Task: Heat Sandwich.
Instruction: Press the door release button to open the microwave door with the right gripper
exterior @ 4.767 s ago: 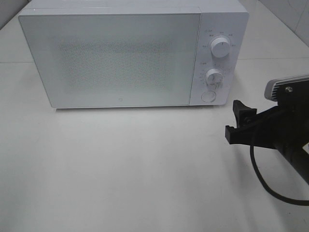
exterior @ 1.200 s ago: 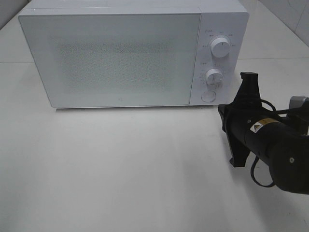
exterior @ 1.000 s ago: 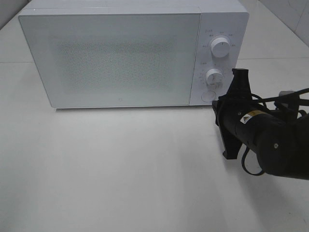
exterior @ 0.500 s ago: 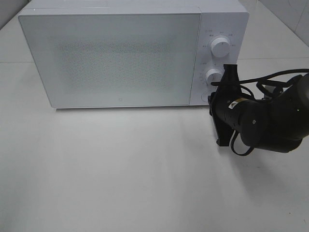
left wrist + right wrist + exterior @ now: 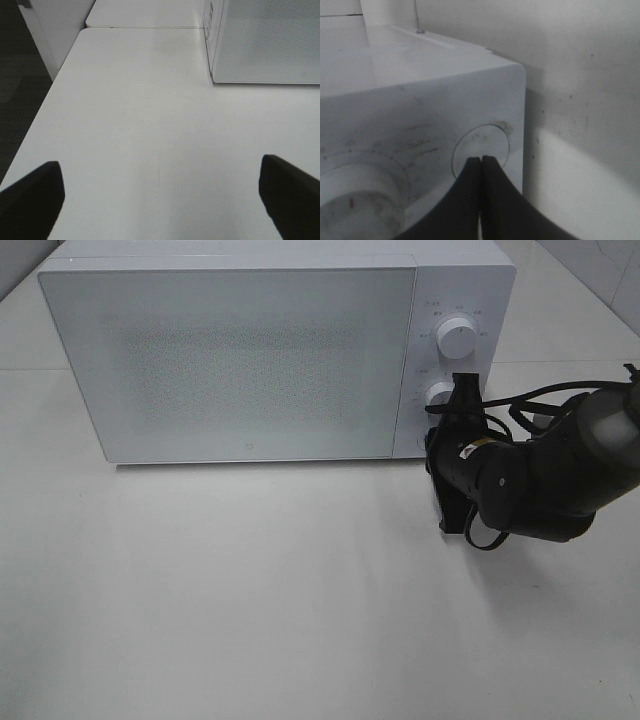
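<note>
The right gripper (image 5: 480, 162) has its jaws closed, tips at the round white button (image 5: 485, 142) of the white box-shaped microwave (image 5: 250, 360) at the tabletop's (image 5: 250, 590) far edge. The left gripper (image 5: 160, 192) has its jaws wide open. The sandwich cannot be seen; the microwave's frosted door hides the interior.

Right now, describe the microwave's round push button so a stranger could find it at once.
Start at the white microwave, then the control panel right of its door. Under two stacked dials, in the bottom corner, is the button. Unlike the protruding dials it lies flat, with the shut right pincer tips at it.
</note>
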